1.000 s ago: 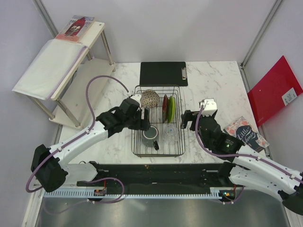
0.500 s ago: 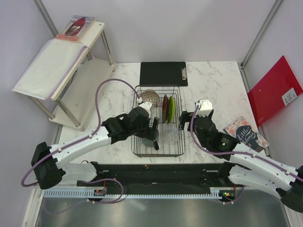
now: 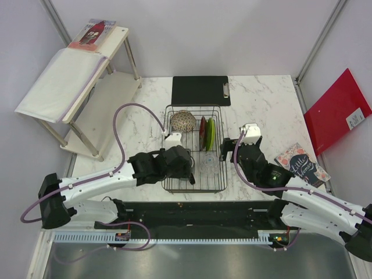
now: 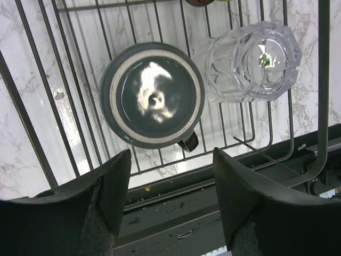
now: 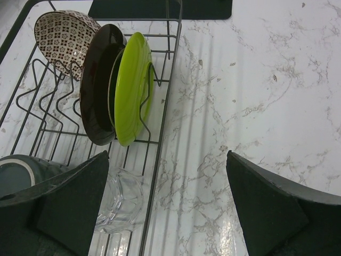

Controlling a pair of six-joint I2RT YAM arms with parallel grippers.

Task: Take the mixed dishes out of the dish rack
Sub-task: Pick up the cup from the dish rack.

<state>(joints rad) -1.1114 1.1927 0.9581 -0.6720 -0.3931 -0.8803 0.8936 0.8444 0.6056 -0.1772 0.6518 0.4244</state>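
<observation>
The dish rack (image 3: 223, 174) holds the mixed dishes. A patterned bowl (image 5: 63, 36), a dark red plate (image 5: 98, 85) and a lime-green plate (image 5: 133, 85) stand on edge in its dividers. A dark mug (image 4: 152, 95) sits upside down beside a clear glass (image 4: 250, 61) at the near end. My left gripper (image 4: 171, 160) hovers open above the mug's near side, with its handle (image 4: 189, 141) just ahead of the fingertips and nothing between them. It covers most of the mug from above. My right gripper (image 5: 166, 160) stands open over the rack's right rim, next to the glass (image 5: 120, 205).
A black clipboard (image 3: 201, 90) lies behind the rack. A book (image 3: 299, 161) lies on the marble at the right, and a red folder (image 3: 337, 110) leans beyond the table edge. A white shelf stand (image 3: 87, 81) is at the left. A dark rail (image 3: 197, 212) runs along the near edge.
My left gripper swung from the rack's left side to above the mug and toward the near edge, its jaws narrowing somewhat. My right gripper sank slightly beside the rack.
</observation>
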